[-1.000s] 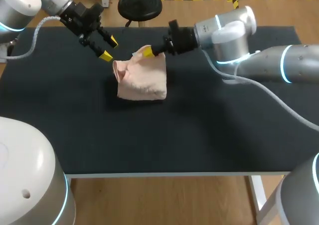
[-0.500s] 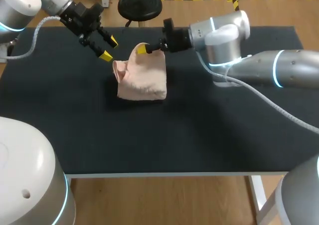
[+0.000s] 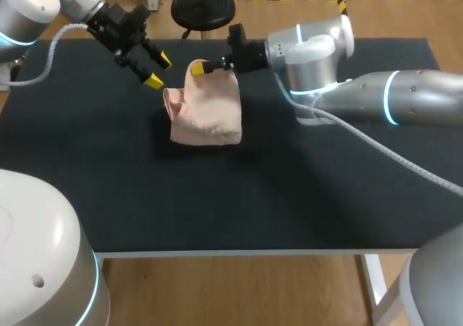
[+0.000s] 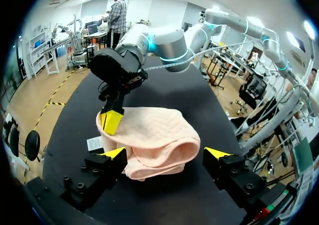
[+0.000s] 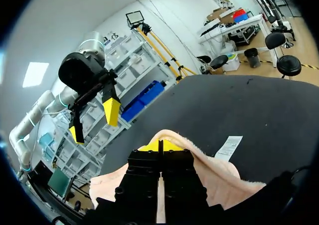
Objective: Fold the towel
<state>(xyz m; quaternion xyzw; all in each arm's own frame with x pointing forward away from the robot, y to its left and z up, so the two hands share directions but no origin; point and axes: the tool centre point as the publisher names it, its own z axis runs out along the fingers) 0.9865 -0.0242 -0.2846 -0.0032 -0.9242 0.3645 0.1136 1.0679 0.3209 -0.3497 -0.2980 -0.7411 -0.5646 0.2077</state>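
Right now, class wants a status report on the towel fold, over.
Right gripper shut on towel edge, raised. Left gripper open, beside towel, not touching. Rest bunched on table.

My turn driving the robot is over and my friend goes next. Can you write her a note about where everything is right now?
The left gripper is open and empty, hovering by the towel's left side.
The right gripper is shut on the towel, pinching its far edge and holding it raised.
The rest of the towel lies in a bunched, doubled-over heap on the table, near the far middle.
Done: the towel looks partly folded.
Left: probably lay the raised edge across, let go, then tidy the fold.
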